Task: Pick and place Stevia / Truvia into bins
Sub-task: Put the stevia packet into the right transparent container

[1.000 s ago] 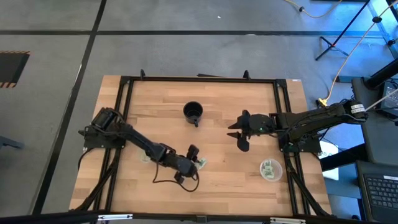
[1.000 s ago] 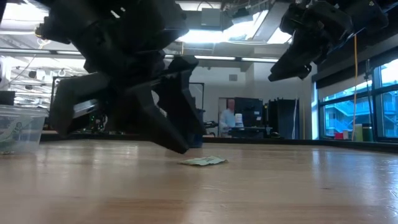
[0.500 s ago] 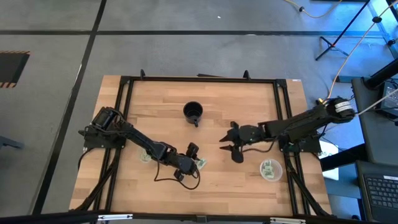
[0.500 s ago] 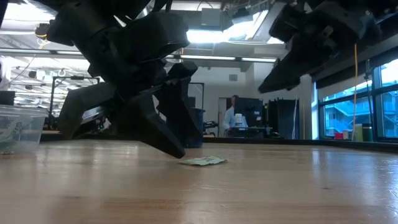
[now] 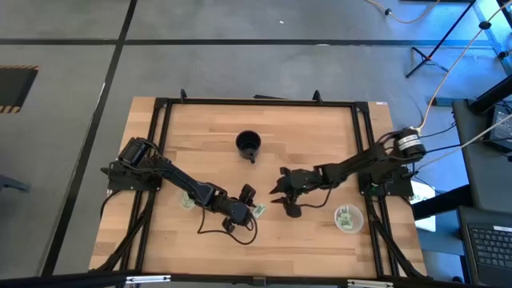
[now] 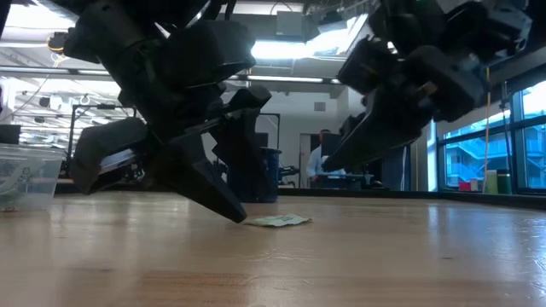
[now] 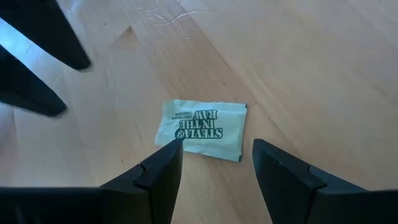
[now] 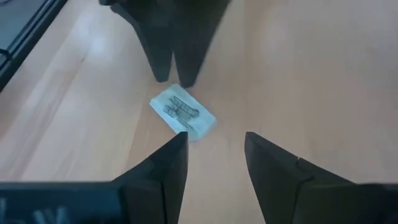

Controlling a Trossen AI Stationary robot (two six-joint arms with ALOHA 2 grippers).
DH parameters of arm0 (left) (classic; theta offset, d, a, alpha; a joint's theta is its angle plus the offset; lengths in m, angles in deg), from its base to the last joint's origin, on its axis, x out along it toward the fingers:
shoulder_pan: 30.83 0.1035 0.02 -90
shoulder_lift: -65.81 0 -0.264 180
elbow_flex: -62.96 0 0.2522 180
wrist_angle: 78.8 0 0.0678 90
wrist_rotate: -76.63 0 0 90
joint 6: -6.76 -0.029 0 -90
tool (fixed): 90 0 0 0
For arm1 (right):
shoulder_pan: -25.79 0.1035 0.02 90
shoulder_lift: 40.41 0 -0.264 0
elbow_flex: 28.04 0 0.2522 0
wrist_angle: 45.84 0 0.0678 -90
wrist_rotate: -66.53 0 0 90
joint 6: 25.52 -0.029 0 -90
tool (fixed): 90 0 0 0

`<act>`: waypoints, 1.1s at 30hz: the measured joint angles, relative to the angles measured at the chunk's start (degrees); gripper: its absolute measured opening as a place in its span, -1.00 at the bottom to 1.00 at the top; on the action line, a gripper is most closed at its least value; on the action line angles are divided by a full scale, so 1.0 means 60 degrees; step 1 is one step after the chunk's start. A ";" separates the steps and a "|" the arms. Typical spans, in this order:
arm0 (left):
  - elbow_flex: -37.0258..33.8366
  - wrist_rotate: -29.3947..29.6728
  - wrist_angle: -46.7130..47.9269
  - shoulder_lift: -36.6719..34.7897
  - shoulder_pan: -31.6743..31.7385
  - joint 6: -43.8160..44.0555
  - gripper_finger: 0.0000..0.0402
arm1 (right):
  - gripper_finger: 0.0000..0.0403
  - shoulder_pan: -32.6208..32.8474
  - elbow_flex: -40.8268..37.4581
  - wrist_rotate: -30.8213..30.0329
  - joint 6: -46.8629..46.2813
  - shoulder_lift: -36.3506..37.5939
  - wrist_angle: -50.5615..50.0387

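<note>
Pale green paper with dark print "Stevia in the Raw": one flat sachet (image 7: 201, 130) is lying on the light wooden tabletop (image 5: 320, 132), near the front middle. It is thin, rectangular and a little crumpled at one edge, so it offers almost no height to be gripped.

The left gripper (image 5: 251, 202) is held low just beside the sachet, its jaws spread apart and empty, one on each side of the near edge in the left wrist view. The right gripper (image 5: 280, 192) is also brought close to the same sachet from the other side, with its jaws parted and nothing held.

The main risk is judged to be a collision: both grippers are aimed at one sachet, and the dark fingers could be knocked together. The paper could also be pushed flat along the smooth wood instead of being lifted.

Two clear plastic cups are seen: one at the right (image 5: 347, 218) with sachets inside, one at the left (image 5: 186, 200), partly hidden by the arm. A black mug (image 5: 248, 144) stands well apart.
</note>
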 joint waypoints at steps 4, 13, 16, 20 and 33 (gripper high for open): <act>0.0000 0.0015 0.0002 0.0000 0.0000 -0.0004 -0.05 | -0.19 0.0007 0.0619 0.0406 0.0369 -0.0776 -0.0007; 0.0000 -0.0009 0.0069 0.0000 0.0000 0.0048 -0.05 | -0.19 0.0007 0.1043 0.0783 0.0590 -0.1603 -0.0249; 0.0000 -0.0013 0.0071 0.0000 0.0000 0.0048 -0.05 | -0.19 0.0019 0.1043 0.0783 0.0578 -0.1766 -0.0161; 0.0000 -0.0013 0.0071 0.0000 0.0003 0.0052 -0.05 | -0.19 0.0022 0.1043 0.0783 0.0569 -0.1778 -0.0113; 0.0047 -0.0126 -0.0300 0.0368 0.0000 0.0085 -0.05 | -0.19 0.0023 0.1043 0.0783 0.0569 -0.1814 0.0137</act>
